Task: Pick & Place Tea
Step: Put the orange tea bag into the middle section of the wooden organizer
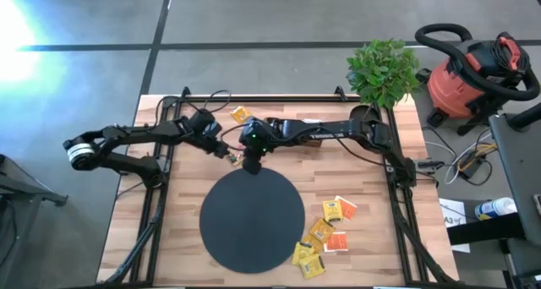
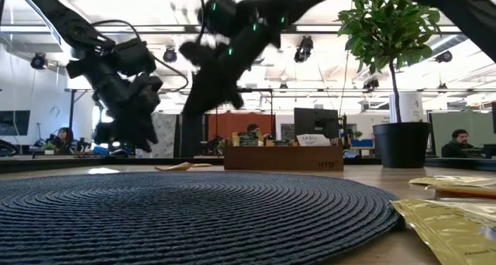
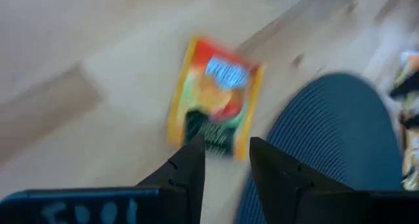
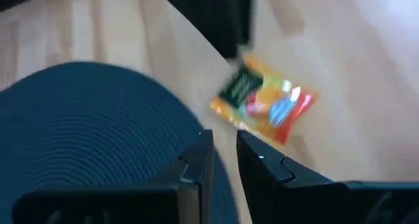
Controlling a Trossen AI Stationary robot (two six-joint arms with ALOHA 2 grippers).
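One tea sachet (image 1: 230,156), yellow with a red and a dark-green end, lies flat on the wooden table just beyond the far rim of the black woven disc (image 1: 252,220). My left gripper (image 3: 226,149) hovers over the sachet's (image 3: 213,96) dark-green end, fingers a little apart and nothing between them. My right gripper (image 4: 224,139) comes from the table's right, slanting down above the disc's far rim (image 4: 85,119). It is open by a narrow gap, with the sachet (image 4: 265,103) just beyond its tips. In the low view both grippers stand above the table and the sachet (image 2: 178,166).
Several more tea sachets (image 1: 325,234) lie on the table right of the disc, near the front. Another sachet (image 1: 242,114) lies at the far edge. A potted plant (image 1: 382,69) stands at the far right corner. A brown wooden tray (image 2: 283,158) stands behind the grippers.
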